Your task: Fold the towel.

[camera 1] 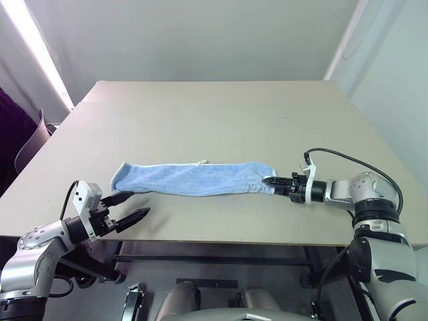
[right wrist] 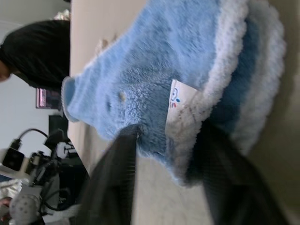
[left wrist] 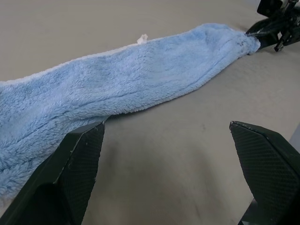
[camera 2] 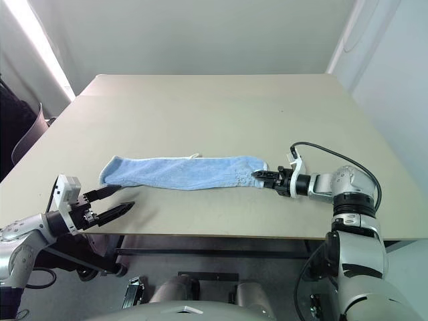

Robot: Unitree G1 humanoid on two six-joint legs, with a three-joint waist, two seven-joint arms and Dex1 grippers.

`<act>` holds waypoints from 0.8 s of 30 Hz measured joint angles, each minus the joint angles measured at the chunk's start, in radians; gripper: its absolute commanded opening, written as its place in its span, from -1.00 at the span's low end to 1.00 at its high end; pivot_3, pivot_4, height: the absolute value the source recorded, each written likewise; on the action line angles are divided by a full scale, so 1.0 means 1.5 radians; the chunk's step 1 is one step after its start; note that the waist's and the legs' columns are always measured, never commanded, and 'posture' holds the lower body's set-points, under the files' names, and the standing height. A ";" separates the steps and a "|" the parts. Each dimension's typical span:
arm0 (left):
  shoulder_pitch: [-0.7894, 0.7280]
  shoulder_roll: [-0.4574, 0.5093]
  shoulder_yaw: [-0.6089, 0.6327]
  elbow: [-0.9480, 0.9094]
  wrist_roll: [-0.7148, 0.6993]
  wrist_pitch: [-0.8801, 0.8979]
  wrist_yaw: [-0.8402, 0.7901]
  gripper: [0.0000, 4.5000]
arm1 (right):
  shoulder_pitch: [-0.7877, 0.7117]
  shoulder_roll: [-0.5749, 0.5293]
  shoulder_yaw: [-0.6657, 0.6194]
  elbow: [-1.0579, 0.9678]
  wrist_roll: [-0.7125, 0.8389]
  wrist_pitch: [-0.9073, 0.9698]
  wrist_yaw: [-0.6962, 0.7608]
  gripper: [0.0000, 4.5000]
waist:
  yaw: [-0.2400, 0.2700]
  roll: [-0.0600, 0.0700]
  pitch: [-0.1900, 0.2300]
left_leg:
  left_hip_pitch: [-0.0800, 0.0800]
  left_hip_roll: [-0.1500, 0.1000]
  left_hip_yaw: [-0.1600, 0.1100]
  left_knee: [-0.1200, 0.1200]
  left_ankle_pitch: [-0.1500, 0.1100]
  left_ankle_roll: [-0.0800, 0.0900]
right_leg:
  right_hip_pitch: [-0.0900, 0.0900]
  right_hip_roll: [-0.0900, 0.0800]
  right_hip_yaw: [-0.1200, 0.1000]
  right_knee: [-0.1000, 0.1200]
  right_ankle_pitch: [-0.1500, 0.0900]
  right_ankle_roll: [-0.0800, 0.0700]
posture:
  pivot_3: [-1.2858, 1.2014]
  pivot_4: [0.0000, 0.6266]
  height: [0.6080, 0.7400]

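Note:
The light blue towel [camera 1: 194, 178] lies as a long narrow strip across the near part of the table [camera 1: 214, 114], with a small white loop [camera 1: 202, 161] on its far edge. My right gripper [camera 1: 267, 180] lies low on the table, partly open and closing on the towel's right end. In the right wrist view the cloth [right wrist: 154, 79] and its white tag with a dark mark [right wrist: 180, 101] sit between the fingers [right wrist: 117, 178]. My left gripper [camera 1: 139, 204] is open just in front of the towel's left end, near the table's front edge, holding nothing.
The table's front edge runs just below both grippers. A chair back [camera 1: 33, 144] and something dark [camera 1: 10, 120] stand off the table's left side. A black cable [camera 1: 354, 160] loops over my right wrist. Bare tabletop stretches beyond the towel.

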 measured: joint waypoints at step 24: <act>-0.024 0.002 -0.015 0.016 0.015 -0.003 0.000 1.00 | 0.110 -0.142 0.166 -0.151 -0.066 -0.234 0.225 -0.69 | 0.003 0.001 0.000 | -0.001 0.000 0.000 0.000 -0.001 0.001 | 0.000 -0.001 0.000 -0.003 0.000 0.000 | 0.03 -1.00 1.00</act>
